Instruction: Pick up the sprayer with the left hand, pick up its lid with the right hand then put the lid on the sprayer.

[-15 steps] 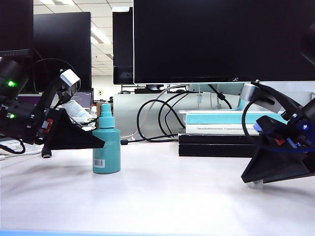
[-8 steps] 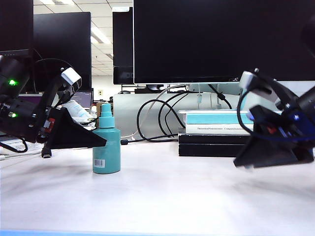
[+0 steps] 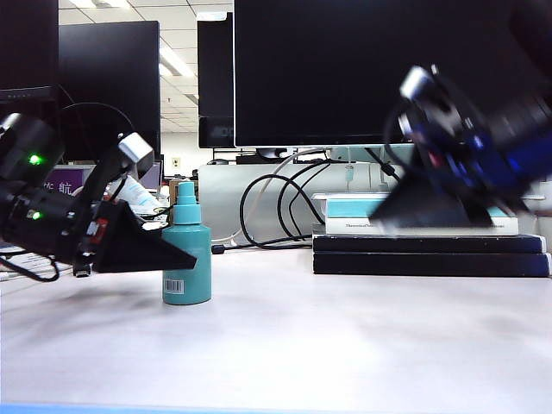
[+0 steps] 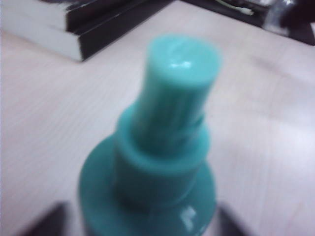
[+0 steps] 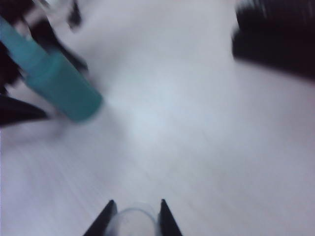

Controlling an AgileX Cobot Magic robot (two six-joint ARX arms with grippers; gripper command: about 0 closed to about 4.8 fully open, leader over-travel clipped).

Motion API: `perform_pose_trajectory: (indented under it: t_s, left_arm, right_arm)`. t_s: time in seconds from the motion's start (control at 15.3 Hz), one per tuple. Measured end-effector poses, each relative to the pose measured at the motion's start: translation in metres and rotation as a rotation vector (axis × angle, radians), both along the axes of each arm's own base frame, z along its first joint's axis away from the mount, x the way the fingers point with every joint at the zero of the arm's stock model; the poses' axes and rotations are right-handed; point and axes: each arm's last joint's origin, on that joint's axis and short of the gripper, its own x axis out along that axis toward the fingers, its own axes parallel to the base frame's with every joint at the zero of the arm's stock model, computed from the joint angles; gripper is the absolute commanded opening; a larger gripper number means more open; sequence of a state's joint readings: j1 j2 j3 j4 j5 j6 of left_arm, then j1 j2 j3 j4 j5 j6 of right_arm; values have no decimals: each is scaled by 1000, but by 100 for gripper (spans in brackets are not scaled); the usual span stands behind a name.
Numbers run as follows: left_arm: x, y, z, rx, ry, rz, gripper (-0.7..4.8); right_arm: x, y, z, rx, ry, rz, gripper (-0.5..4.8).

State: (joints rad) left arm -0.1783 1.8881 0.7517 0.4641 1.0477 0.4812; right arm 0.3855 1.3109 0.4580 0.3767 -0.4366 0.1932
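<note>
Looking across your pale desk (image 3: 285, 336), you see the small teal cylindrical plastic sprayer (image 3: 187, 254) standing upright on it at the left side of the exterior view, its narrower teal nozzle bare and its white barcode label facing the camera near the base. Your left claw (image 3: 177, 256) sits low beside the sprayer, its dark fingers reaching the bottle's body at about mid-height; in the left wrist view the fingers stand spread on either side of the bottle's shoulder (image 4: 147, 191), and you cannot tell from the pictures whether they touch it. Your right claw (image 3: 384, 220) is up in the air at the right side, blurred, well apart from the sprayer and in front of the stack of books (image 3: 427, 241). In the right wrist view its two dark fingertips pinch the small clear colourless plastic lid (image 5: 134, 221) between them, with the sprayer lying far off across the desk.
</note>
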Motion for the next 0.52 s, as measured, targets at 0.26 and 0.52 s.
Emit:
perform_pose_trajectory:
  t_s: [0.26,0.52]
  left_arm:
    - [2,-1,4,-22,-33,-17,277]
    - [1,-4,3,-28,-29,-35,265]
  right_arm:
    - [13,7,27,64,-64,42,53]
    - [20,12,46,117,-106,118,53]
